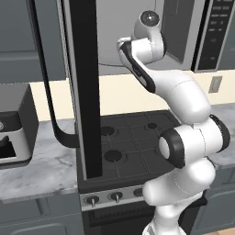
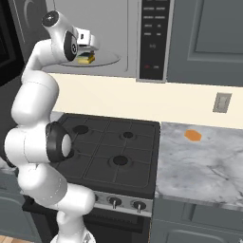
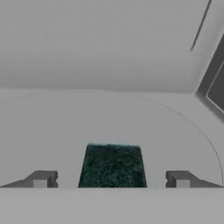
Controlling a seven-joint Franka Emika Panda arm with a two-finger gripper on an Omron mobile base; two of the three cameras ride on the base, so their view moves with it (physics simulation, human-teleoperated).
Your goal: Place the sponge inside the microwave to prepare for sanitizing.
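Note:
The microwave hangs above the stove with its door swung wide open. On its round glass turntable lies the sponge, dark green scrub side up; from the right base view the sponge shows its yellow side. My gripper is inside the cavity, open, with one fingertip on each side of the sponge and a clear gap to both. The hand sits just above the sponge.
The black stove lies below the microwave. A small flat orange piece rests on the marble counter to the right. A dark grey boxy appliance stands on the left counter. The open door juts out over the stove's left side.

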